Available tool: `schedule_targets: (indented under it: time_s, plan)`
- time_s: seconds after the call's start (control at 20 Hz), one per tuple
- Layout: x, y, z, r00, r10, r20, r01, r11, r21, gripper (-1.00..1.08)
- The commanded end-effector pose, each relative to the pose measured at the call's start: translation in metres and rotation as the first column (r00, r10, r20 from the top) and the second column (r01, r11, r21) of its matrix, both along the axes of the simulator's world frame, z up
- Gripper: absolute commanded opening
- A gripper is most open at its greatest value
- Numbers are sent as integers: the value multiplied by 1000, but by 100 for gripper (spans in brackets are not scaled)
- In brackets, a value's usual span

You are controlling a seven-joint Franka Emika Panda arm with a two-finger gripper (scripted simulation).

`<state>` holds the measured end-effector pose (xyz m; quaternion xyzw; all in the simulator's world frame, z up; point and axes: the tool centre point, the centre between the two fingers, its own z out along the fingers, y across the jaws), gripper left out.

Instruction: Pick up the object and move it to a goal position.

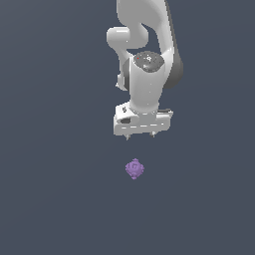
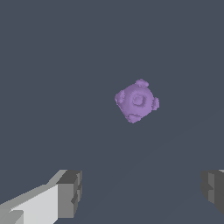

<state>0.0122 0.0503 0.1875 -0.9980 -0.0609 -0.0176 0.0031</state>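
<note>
The object (image 1: 134, 169) is a small purple lumpy ball lying on the dark grey floor, below the white arm in the exterior view. My gripper (image 1: 140, 136) hangs above the floor, apart from the object, fingers pointing down. In the wrist view the object (image 2: 137, 101) lies ahead of the gripper (image 2: 142, 194), with nothing between the two grey fingertips (image 2: 70, 192), which stand wide apart. The gripper is open and holds nothing.
The white arm (image 1: 147, 60) rises behind the gripper toward the top of the exterior view. A plain dark grey floor (image 1: 50, 199) spreads all around. No goal marker shows.
</note>
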Motion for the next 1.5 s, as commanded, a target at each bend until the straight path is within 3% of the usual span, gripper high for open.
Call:
schedule_targets:
  time_s: [0.0,0.6,1.05,1.45]
  plan:
    - [2,0,-2,1000,13,-1,-13,1000,-1,100]
    - [31,-4,-32,978,209,-14,-209,978,-13,100]
    - [59,-11,-72,908,418,-29,-419,908,-14,100]
    - [72,-16,-93,856,515,-34,-516,857,-10,100]
